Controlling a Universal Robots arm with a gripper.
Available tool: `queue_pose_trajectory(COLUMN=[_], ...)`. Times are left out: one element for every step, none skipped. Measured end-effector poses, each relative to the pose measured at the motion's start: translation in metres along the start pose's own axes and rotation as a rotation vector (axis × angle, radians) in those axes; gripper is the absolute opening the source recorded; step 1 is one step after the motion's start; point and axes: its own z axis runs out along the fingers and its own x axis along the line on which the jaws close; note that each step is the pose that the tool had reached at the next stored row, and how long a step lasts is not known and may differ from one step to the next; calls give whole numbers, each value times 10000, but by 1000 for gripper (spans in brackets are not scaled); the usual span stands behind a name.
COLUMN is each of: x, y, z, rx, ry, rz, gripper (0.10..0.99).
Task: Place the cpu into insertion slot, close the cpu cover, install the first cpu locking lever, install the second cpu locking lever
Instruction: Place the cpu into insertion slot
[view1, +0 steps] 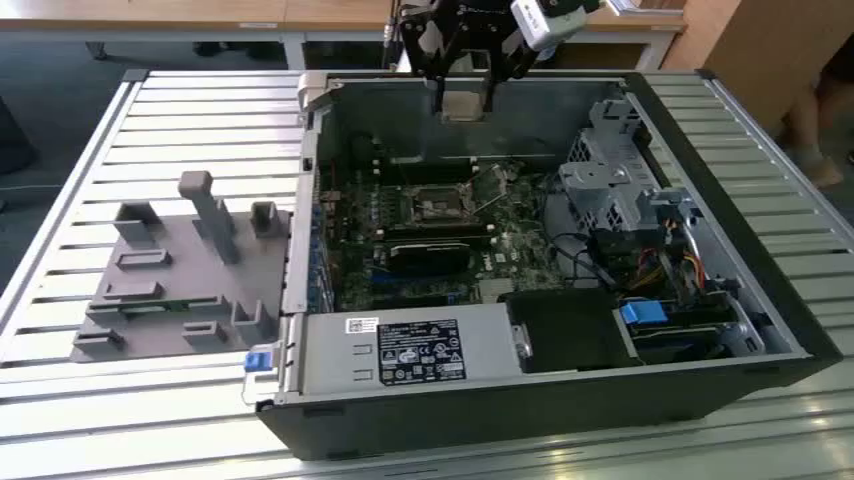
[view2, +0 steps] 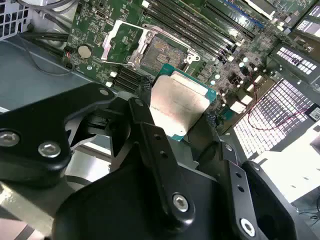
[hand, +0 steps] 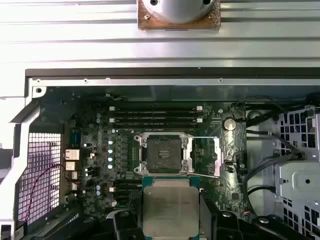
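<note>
At the exterior view's left, a grey moulded fixture (view1: 174, 275) lies on the slatted metal counter (view1: 134, 420), just beside an open computer case (view1: 534, 410) that fills the middle of the frame. A labelled power supply (view1: 400, 350) sits along the case's near wall.

At upper centre, the arm comes in from the top edge and points its hand (view1: 463, 95) straight down, fingers vertical, over the far wall of the case. The hand is closed on the cpu (view1: 462, 106). It hangs well above the board with the pale metal face turned toward the camera. In the second wrist view, two black fingers (view2: 145, 117) clamp opposite edges of the cpu (view2: 180, 107), and its green rim shows round the silvery lid.

Lower in the exterior view, at mid-frame, the slot (view1: 434, 205) sits bare on the green board. In both wrist views it lies open with a dark centre (hand: 164, 155), and the cover (hand: 218, 155) is swung up off it to one side, board showing through its cut-out middle (view2: 111, 42). The cpu (hand: 171, 210) is apart from the slot, not seated.

Toward the exterior view's right stands a grey drive cage (view1: 607, 190) with loose cables below it.
</note>
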Motion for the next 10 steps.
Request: queue_pose_trajectory(x=[0,0,0,0,0,0,0,0,-1,-1], y=[0,0,0,0,0,0,0,0,0,0], z=[0,0,0,0,0,0,0,0,0,0], rx=[0,0,0,1,0,0,0,0,-1,-2], ry=[0,0,0,0,0,0,0,-2,-5,-9], rz=[-1,0,0,0,0,0,5,21,57,104], gripper=[541,541,541,541,541,541,541,541,541,541])
